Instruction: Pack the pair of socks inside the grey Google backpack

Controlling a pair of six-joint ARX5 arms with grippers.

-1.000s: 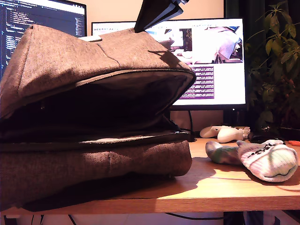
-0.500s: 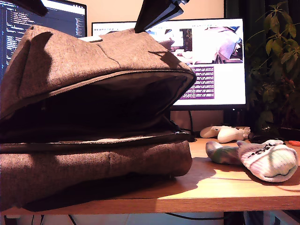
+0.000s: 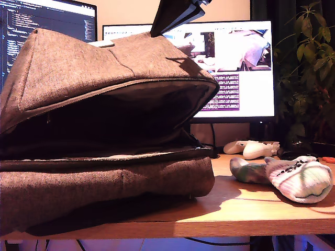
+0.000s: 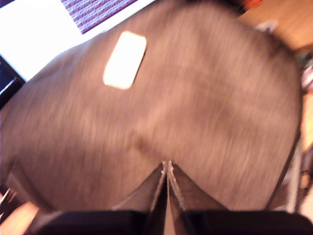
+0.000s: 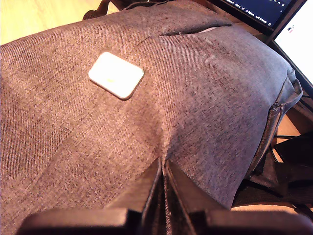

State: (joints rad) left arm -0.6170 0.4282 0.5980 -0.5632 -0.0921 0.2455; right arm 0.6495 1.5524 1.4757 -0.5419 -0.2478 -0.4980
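My second end effector (image 5: 163, 164) pinched the grey Google backpack (image 3: 104, 68) top fabric, presumably keeping its mouth open. The pair of socks (image 3: 293, 177) lay on the worktop (image 3: 251, 206), lower right of the exterior view.

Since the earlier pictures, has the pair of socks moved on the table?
No. The pair of socks lies in the same spot below the white controllers.
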